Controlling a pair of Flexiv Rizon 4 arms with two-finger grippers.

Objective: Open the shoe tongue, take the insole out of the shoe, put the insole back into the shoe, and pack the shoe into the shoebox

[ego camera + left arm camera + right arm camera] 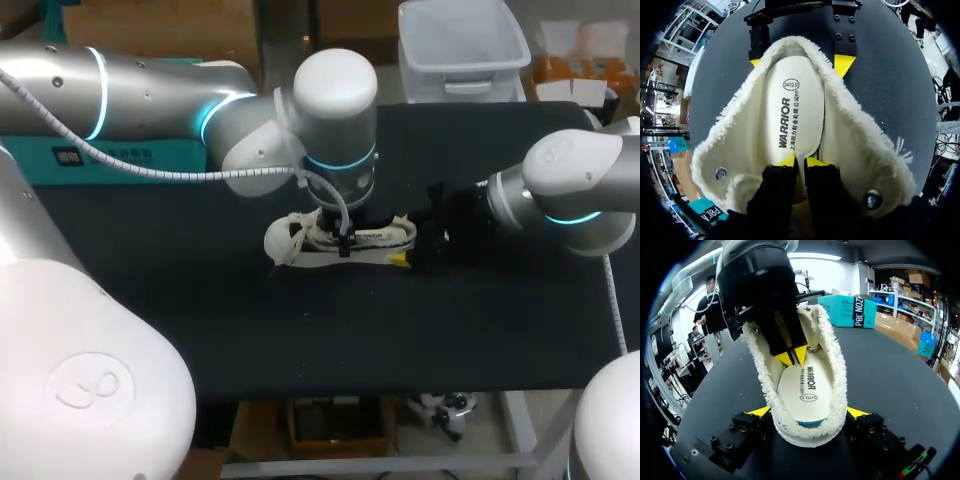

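Observation:
A cream, fleece-lined shoe (pixel 300 240) lies on its sole in the middle of the black table, its mouth spread wide. The pale printed insole (pixel 792 110) lies flat inside it. My left gripper (pixel 801 161) points down into the shoe near the toe end, its yellow tips pinched together on the insole's front edge; the right wrist view shows the same (pixel 793 356). My right gripper (pixel 809 412) straddles the heel, one yellow fingertip (pixel 760 411) pressed on each side of the shoe (pixel 805 390). The toe is visible beyond my left gripper.
A teal box (pixel 847 310) stands at the table's far left, behind my left arm (pixel 150 95). A clear plastic bin (pixel 462 45) sits past the back edge. The black table (pixel 300 340) stretches bare in front of the shoe.

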